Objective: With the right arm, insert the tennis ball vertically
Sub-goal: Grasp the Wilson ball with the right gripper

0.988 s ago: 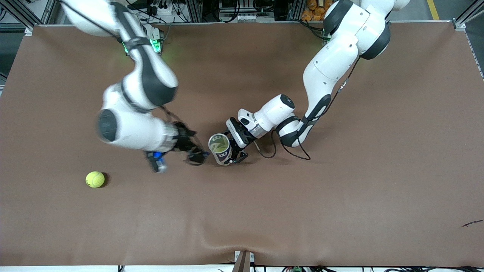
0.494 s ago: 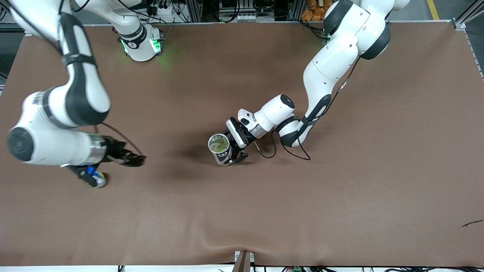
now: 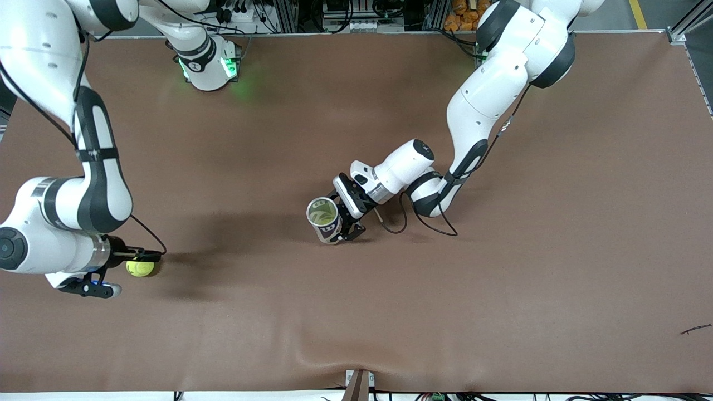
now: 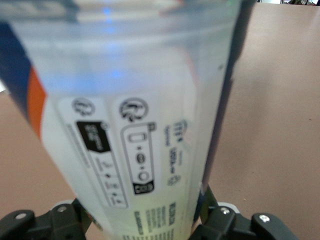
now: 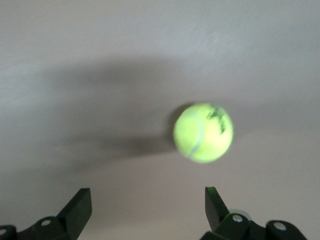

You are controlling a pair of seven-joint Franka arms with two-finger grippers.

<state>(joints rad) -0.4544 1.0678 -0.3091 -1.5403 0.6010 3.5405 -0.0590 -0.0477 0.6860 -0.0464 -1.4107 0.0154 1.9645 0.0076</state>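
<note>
- The right gripper has its jaws spread wide with nothing between them, low over the table at the right arm's end, right above the ball.
- From the right wrist view the ball lies on the table ahead of the two fingertips, not touching either.
- The left gripper is clamped on the can mid-table, open mouth facing up.
- The can's label fills the left wrist view.

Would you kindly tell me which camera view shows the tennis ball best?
The right wrist view: the tennis ball lies unobstructed on the table. The front view shows it small, beside the right gripper. The left wrist view misses it.
</note>
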